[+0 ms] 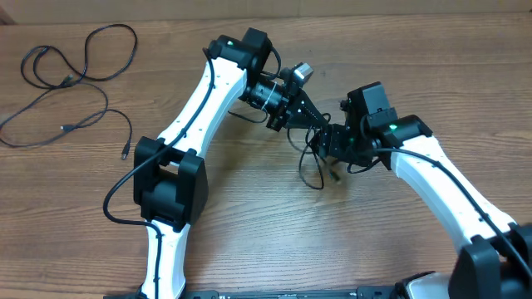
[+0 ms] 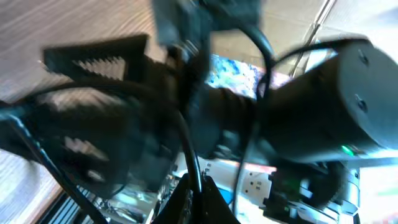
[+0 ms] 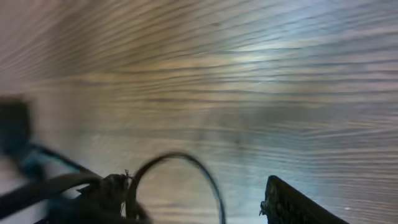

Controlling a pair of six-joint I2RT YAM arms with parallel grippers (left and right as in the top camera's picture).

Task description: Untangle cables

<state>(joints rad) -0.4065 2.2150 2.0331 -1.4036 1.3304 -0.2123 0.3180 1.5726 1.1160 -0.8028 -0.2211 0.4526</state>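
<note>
A black cable (image 1: pixel 311 176) is pinched in the tightly closed left gripper (image 1: pixel 314 124), likely so it can be pulled loose. The right gripper (image 1: pixel 326 148) is spread apart, with nothing held.

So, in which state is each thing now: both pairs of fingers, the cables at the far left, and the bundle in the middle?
Bundle: tangled, one loop hanging free.
Left fingers: shut, it seems on a strand of the Bundle.
Right fingers: open, the loop between them.
Loose cables: spread in curves, nothing touching them.
</note>
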